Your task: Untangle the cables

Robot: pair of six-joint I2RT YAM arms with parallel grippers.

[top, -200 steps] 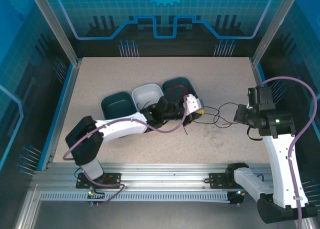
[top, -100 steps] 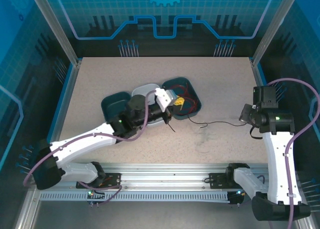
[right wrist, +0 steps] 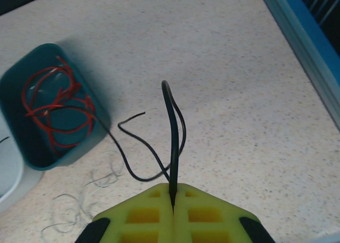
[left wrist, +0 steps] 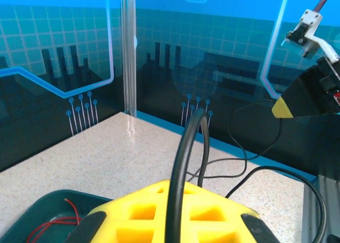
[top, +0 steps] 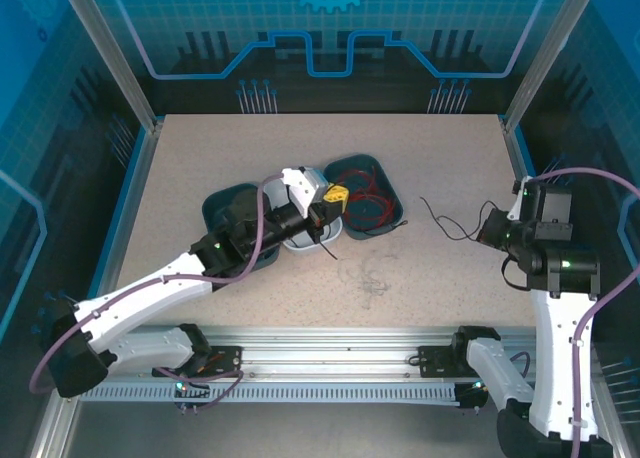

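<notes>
- Left pincer (top: 330, 200): clamped tight on a black cable (left wrist: 183, 163), above the white tray (right wrist: 8, 174). A short loose end hangs toward 6 o'clock.
- Right pincer (right wrist: 173, 207): pinched shut on a black strand (right wrist: 171, 126) near the 3 o'clock edge of the counter (top: 200, 158). The slack trails toward 9 o'clock. Cannot tell whether both pincers hold one wire or two.
- Red cables (right wrist: 53, 105): coiled inside the teal tray (right wrist: 100, 123), at 3 o'clock of the white tray.
- Whitish cable (top: 375, 278): a loose scribble on the counter, at 6 o'clock of the teal tray.
- Handling, my judgement: all are light, limp and a little springy, so loops keep their curl and snag on each other. They are thin enough to slide out of the pads unless pinched squarely.
- Where to grip: a free end or a clear single run, not the middle of a tangle. The whitish one lies nearly flat, so take it where a loop lifts off the counter.
</notes>
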